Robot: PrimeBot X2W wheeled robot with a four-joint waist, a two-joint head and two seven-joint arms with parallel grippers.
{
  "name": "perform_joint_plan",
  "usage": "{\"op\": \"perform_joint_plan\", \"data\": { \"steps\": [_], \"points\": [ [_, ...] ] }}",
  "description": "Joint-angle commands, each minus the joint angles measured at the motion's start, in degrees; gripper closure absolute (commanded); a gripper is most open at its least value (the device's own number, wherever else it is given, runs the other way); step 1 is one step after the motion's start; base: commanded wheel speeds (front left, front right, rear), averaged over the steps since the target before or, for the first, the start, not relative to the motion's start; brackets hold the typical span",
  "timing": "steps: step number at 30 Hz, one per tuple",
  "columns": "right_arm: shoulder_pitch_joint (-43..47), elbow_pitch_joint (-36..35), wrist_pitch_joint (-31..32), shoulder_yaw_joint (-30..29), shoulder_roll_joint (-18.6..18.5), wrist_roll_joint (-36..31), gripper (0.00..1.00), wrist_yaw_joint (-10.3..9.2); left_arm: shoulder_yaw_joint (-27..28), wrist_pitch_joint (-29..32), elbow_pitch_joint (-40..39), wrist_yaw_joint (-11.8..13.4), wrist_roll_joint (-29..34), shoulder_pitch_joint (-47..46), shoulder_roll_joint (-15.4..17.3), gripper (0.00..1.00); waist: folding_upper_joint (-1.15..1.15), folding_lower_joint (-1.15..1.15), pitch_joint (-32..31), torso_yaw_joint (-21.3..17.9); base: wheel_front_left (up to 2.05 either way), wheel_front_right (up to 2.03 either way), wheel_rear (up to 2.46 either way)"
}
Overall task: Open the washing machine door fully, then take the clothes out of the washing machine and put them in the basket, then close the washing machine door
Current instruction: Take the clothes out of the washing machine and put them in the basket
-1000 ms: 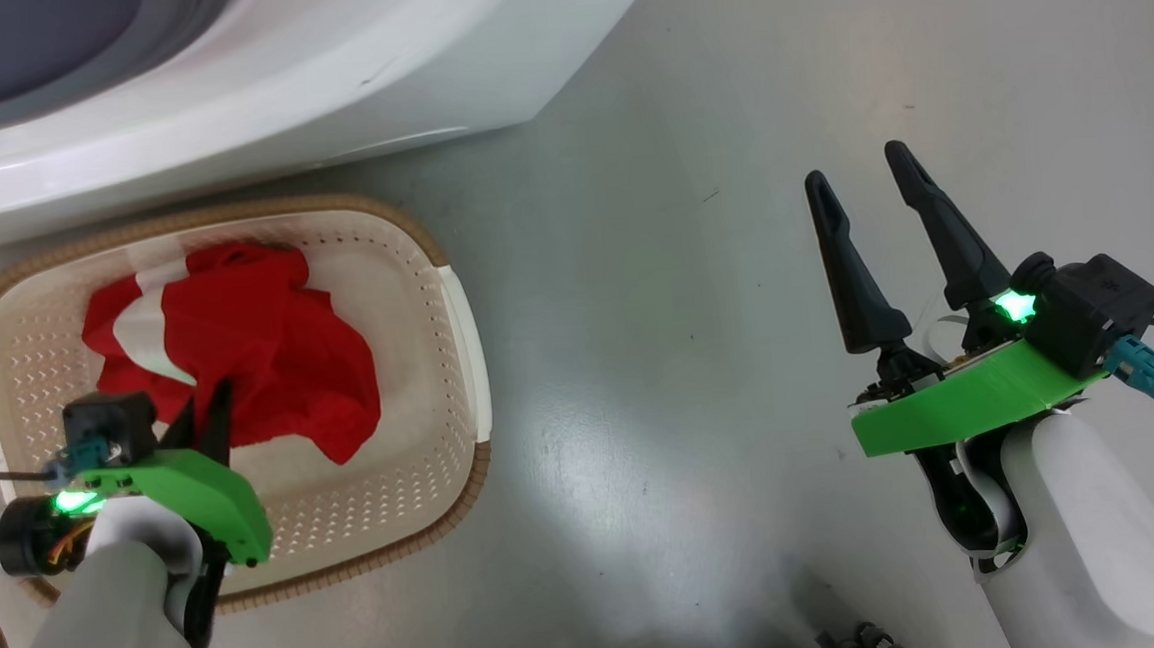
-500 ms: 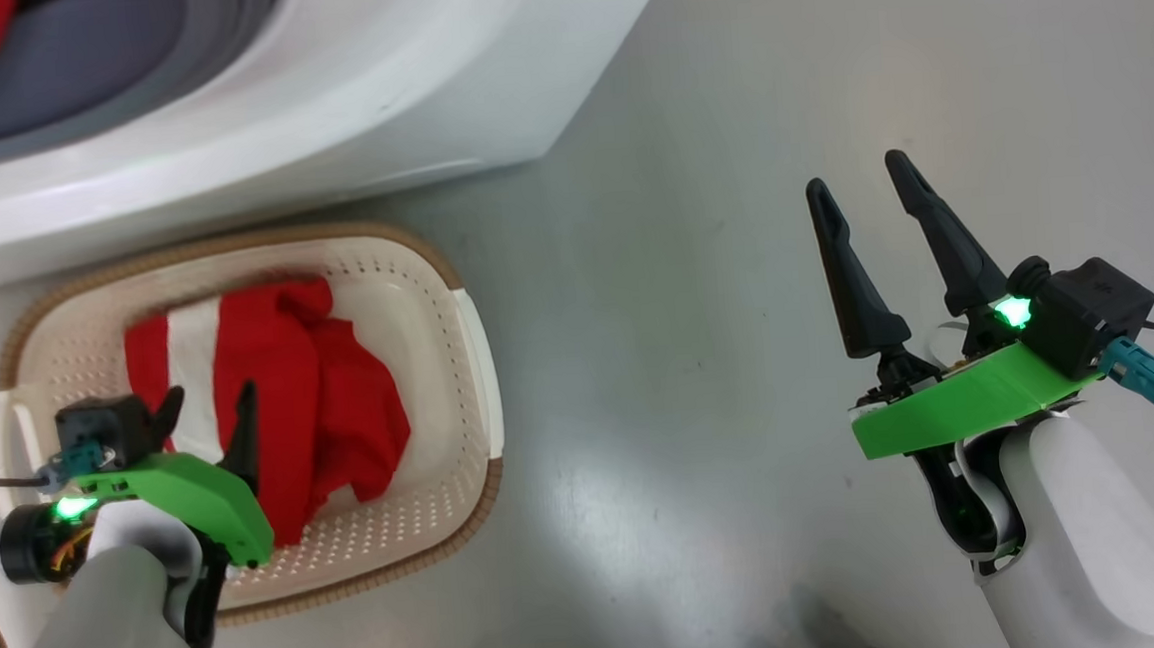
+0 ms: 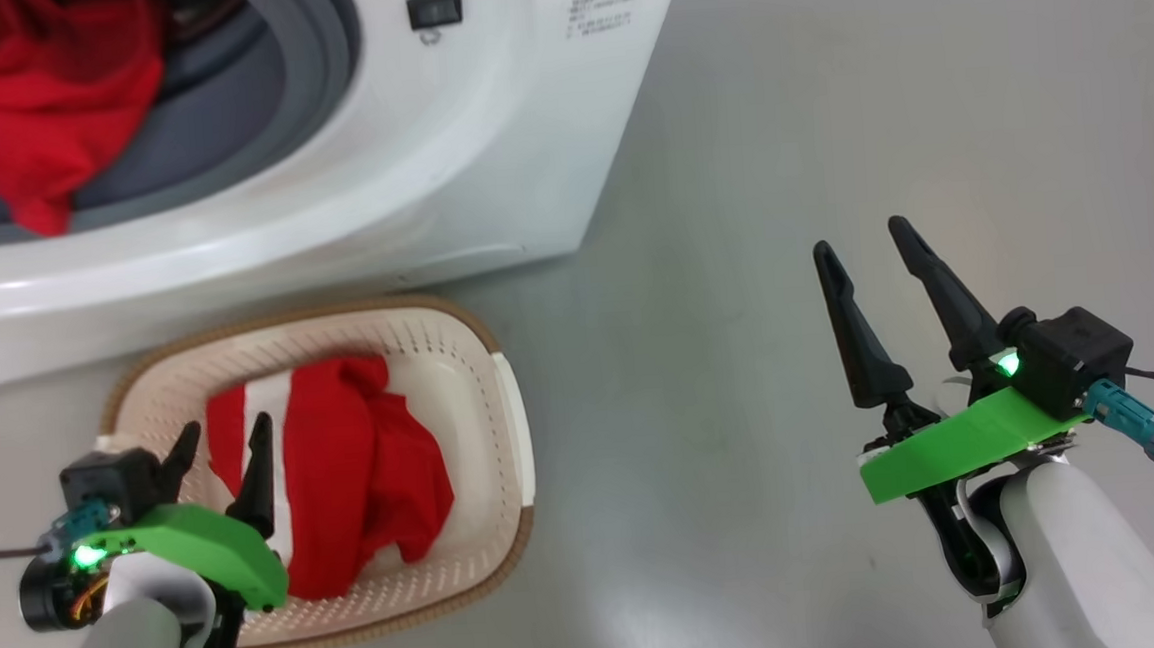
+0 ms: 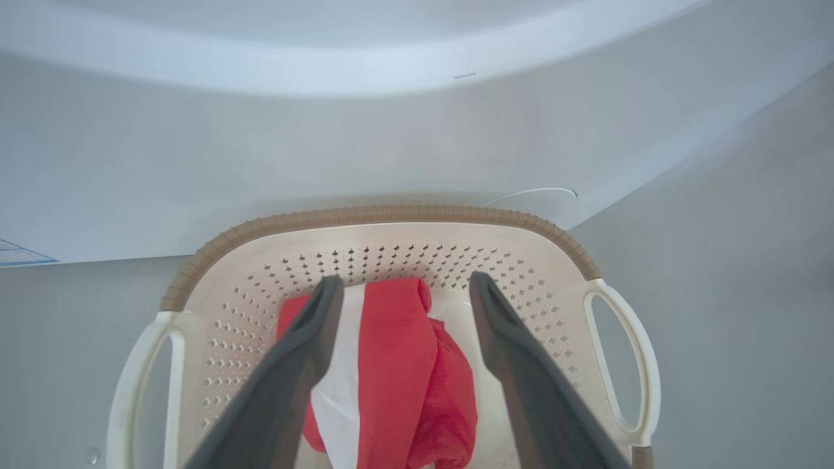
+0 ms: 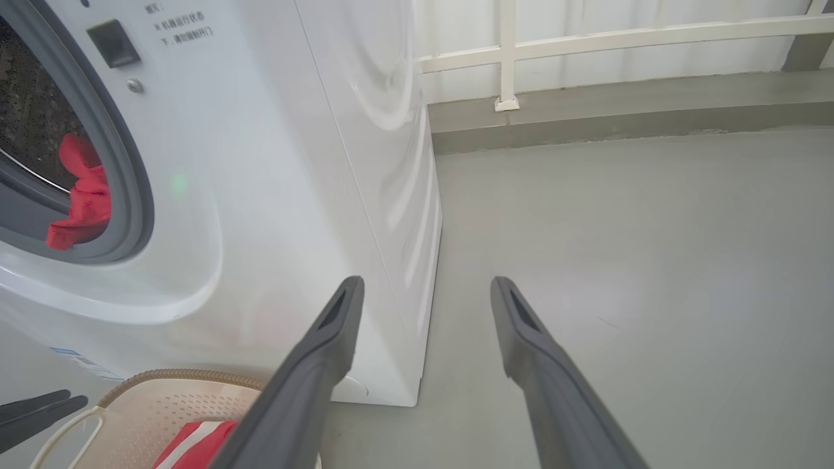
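Observation:
A red garment with a white stripe (image 3: 346, 483) (image 4: 397, 371) lies in the cream basket (image 3: 497, 409) (image 4: 391, 251) on the floor before the white washing machine (image 3: 486, 149) (image 5: 293, 195). More red clothes (image 3: 33, 107) (image 5: 81, 195) hang at the drum mouth inside the grey gasket (image 3: 317, 89). Above the basket's near left part my left gripper (image 3: 222, 448) (image 4: 401, 286) stands open, holding nothing. My right gripper (image 3: 868, 246) (image 5: 423, 286) is open over bare floor to the machine's right. The door is out of view.
Grey floor (image 3: 824, 98) stretches to the right of the machine. A white railing (image 5: 586, 39) on a low kerb runs along the far side in the right wrist view. A corner of the basket (image 5: 176, 391) lies at that view's lower left.
The camera has tilted up, bringing the drum mouth and its red clothes into view. My left gripper let go of the red garment and opened; the garment settled in the basket.

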Motion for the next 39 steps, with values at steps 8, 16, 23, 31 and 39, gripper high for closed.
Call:
{"op": "perform_joint_plan", "data": {
  "steps": [8,16,23,31,39],
  "points": [
    [3.67,-0.22,-0.37,0.43,0.13,-1.19,0.00,0.36,6.57,-0.30,-8.43,0.03,3.57,5.79,0.58,0.00,0.00,0.00,-7.89,1.97,0.00,0.00,0.00],
    [6.94,0.82,-0.37,-0.09,0.10,-1.95,0.00,0.36,11.47,-0.30,-18.68,0.03,7.34,12.18,-1.23,0.00,0.00,0.00,-14.27,2.71,0.00,0.00,0.00],
    [9.57,1.05,-0.37,-0.32,-0.66,-1.68,0.00,0.36,14.44,-0.30,-26.63,0.03,9.86,17.18,-2.36,0.00,0.00,0.00,-18.17,3.08,0.00,0.00,0.00],
    [12.48,0.72,-0.37,-0.86,-1.61,-1.19,0.00,0.36,18.50,-0.30,-35.46,0.03,12.29,23.76,-3.95,0.00,0.00,0.00,-21.54,3.05,0.00,0.00,0.00],
    [15.24,-0.13,-0.37,-1.37,-2.45,-0.87,0.00,0.36,21.93,-0.30,-42.48,0.03,14.39,30.55,-5.68,0.00,0.00,0.00,-23.65,3.23,0.00,0.00,0.00]
  ]
}}
